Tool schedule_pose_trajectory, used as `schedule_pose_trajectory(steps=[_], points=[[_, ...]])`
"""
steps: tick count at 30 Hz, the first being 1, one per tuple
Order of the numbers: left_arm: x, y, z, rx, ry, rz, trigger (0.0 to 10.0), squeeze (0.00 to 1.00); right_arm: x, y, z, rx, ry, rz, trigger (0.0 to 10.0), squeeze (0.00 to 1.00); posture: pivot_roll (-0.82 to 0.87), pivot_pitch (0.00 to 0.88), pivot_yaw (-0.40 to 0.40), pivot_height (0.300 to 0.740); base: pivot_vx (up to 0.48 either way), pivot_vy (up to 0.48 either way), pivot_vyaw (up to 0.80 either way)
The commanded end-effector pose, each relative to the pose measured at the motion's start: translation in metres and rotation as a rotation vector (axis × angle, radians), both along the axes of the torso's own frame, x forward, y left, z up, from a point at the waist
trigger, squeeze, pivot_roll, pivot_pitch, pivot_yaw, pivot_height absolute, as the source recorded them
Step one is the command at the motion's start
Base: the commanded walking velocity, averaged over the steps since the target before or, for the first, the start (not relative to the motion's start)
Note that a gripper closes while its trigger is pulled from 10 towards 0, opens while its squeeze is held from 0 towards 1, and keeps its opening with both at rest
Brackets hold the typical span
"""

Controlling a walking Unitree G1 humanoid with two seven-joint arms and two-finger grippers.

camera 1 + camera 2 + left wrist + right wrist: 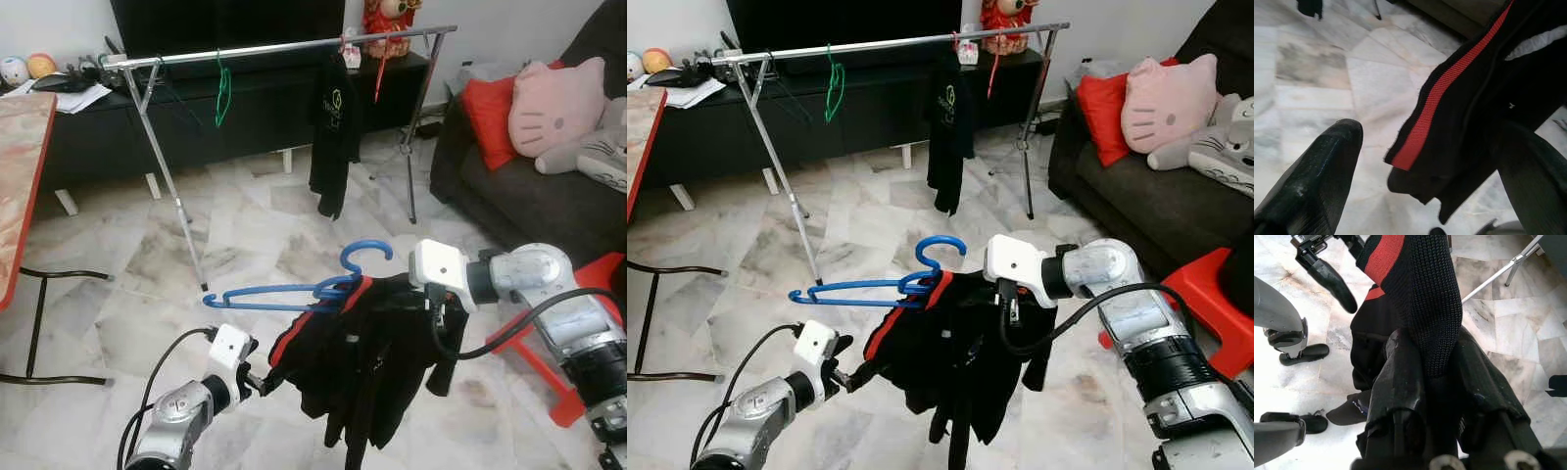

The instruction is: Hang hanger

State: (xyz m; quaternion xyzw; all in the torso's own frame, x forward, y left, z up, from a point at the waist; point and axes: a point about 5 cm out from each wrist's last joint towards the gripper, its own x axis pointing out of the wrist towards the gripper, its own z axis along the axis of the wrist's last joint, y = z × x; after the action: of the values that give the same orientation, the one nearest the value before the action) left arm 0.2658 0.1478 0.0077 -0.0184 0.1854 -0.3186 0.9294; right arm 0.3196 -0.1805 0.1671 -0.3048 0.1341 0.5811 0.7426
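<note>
- Black red-trimmed garment (955,357) is only partly on blue plastic hanger (877,286), short of the silver metal rack (284,46).
- I'm seeing right gripper (1432,367) pinching the garment.
- Left gripper (1430,161) is gaping wide at its hem.

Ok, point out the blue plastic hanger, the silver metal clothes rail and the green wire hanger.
Blue plastic hanger (269,292), left eye view, its long bar.
Silver metal clothes rail (284,47), left eye view, top bar.
Green wire hanger (223,96), left eye view, its body.
</note>
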Motion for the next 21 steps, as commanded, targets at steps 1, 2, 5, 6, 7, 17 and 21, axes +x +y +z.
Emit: schedule_pose_trajectory(steps=[1, 2, 5, 6, 7, 17, 21], points=[[0.0, -0.003, -0.001, -0.019, 0.005, -0.029, 10.0, 0.0, 0.001, 0.007, 0.016, 0.029, -0.043, 0.037, 0.0, 0.0, -0.15, 0.001, -0.068, 0.74, 0.0, 0.0, 0.0], [0.0, -0.003, -0.001, -0.02, 0.007, -0.037, 10.0, 0.0, 0.0, 0.008, 0.017, 0.035, -0.042, 0.045, 0.0, 0.0, -0.15, 0.001, -0.068, 0.74, 0.0, 0.0, 0.0], [0.002, -0.01, -0.001, -0.006, 0.001, -0.061, 10.0, 0.0, -0.001, 0.014, 0.015, 0.033, -0.034, 0.065, 0.0, 0.0, -0.15, 0.0, -0.068, 0.74, 0.0, 0.0, 0.0], [0.002, -0.01, -0.001, -0.006, 0.001, -0.061, 10.0, 0.0, -0.001, 0.014, 0.015, 0.033, -0.034, 0.065, 0.0, 0.0, -0.15, 0.0, -0.068, 0.74, 0.0, 0.0, 0.0], [0.004, -0.012, 0.0, -0.007, -0.003, -0.062, 10.0, 0.0, -0.002, 0.016, 0.014, 0.032, -0.031, 0.078, 0.0, 0.0, -0.15, 0.0, -0.068, 0.74, 0.0, 0.0, 0.0], [0.007, -0.014, 0.001, 0.007, -0.012, -0.059, 0.0, 0.0, -0.006, 0.016, 0.014, 0.038, -0.027, 0.083, 0.0, 0.0, -0.15, 0.0, -0.06, 0.74, 0.0, 0.0, 0.0], [0.005, -0.011, -0.001, 0.015, -0.009, -0.069, 0.0, 0.0, -0.006, 0.013, 0.011, 0.031, -0.019, 0.069, 0.0, 0.0, -0.15, 0.0, -0.061, 0.74, 0.0, 0.0, 0.0]])
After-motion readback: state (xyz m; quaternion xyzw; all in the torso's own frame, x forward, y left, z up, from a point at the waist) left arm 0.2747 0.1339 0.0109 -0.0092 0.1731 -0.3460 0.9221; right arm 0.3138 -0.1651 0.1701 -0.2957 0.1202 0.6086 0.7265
